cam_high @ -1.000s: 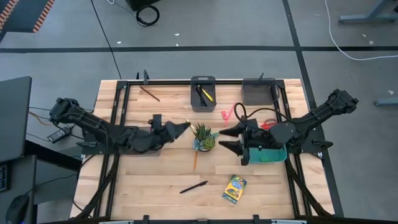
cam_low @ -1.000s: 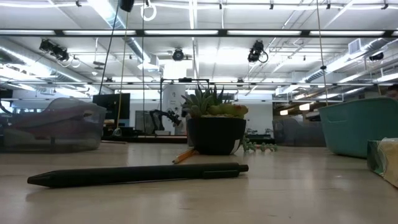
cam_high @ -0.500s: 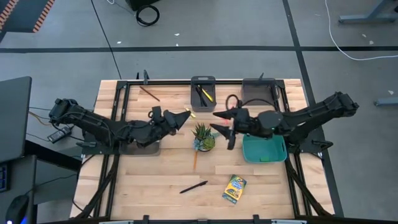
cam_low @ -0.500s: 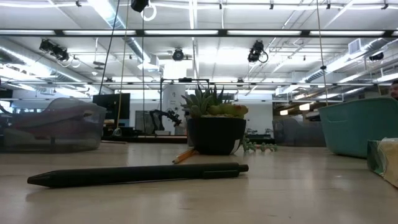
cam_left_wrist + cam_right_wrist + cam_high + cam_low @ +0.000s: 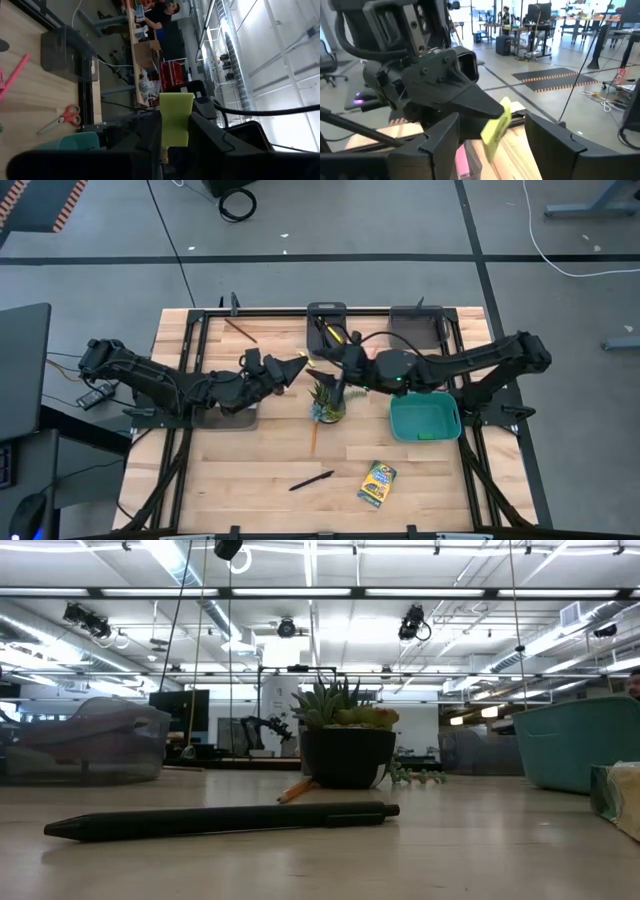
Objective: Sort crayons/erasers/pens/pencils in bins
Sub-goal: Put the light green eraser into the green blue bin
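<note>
My left gripper (image 5: 300, 366) hangs level above the table's middle, shut on a small yellow-green eraser (image 5: 176, 119). Facing it from the right, my right gripper (image 5: 330, 365) is open. In the right wrist view its fingers (image 5: 440, 142) stand to either side of the eraser (image 5: 496, 125), apart from it. A black pen (image 5: 312, 479), an orange pencil (image 5: 313, 438) and the crayons box (image 5: 377, 483) lie flat on the table toward the near side. The dark bin (image 5: 326, 320) at the far edge holds pens. My left gripper pinches the eraser's lower part (image 5: 175, 137) between its two fingers, and the eraser's other end sticks out past the fingertips (image 5: 502, 112). The fingers lie level and point toward the table's right. The eraser is lifted clear, well above the table.
A potted plant (image 5: 327, 400) stands just below both grippers. A teal bin (image 5: 424, 418) sits at the right, a grey bin (image 5: 415, 325) at the far right, another grey bin (image 5: 225, 415) under my left arm. Red scissors (image 5: 62, 117) lie near the right rail.
My right gripper has swung from above the teal bin toward the table's left and far edge, rolling as it went, and now faces my left gripper closely. My left gripper has drifted slightly toward the far edge, keeping the eraser.
</note>
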Available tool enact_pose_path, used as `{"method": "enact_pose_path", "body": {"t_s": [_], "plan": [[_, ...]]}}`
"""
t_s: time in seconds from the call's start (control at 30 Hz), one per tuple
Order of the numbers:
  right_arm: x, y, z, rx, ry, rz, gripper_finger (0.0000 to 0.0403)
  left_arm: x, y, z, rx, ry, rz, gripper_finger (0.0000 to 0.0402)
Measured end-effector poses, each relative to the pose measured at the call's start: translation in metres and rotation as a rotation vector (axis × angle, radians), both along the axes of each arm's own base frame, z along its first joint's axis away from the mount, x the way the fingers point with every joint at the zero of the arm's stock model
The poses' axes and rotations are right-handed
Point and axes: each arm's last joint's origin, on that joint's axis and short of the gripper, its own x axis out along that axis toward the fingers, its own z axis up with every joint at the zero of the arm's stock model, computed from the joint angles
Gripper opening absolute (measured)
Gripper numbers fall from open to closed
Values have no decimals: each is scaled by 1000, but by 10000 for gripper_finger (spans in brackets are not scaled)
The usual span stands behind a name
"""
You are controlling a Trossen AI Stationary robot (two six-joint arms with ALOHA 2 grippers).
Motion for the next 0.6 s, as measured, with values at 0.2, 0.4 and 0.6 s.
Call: {"method": "enact_pose_path", "body": {"t_s": [0.2, 0.4, 0.6], "plan": [[10, 0, -1, 1, 76, -6, 232, 0, 0, 1, -2, -9, 0, 99], [8, -1, 1, 32, 60, -40, 226, 0, 0, 1, 1, -9, -13, 96], [9, -5, 0, 31, 66, -59, 210, 0, -1, 1, 2, -9, -22, 97]]}}
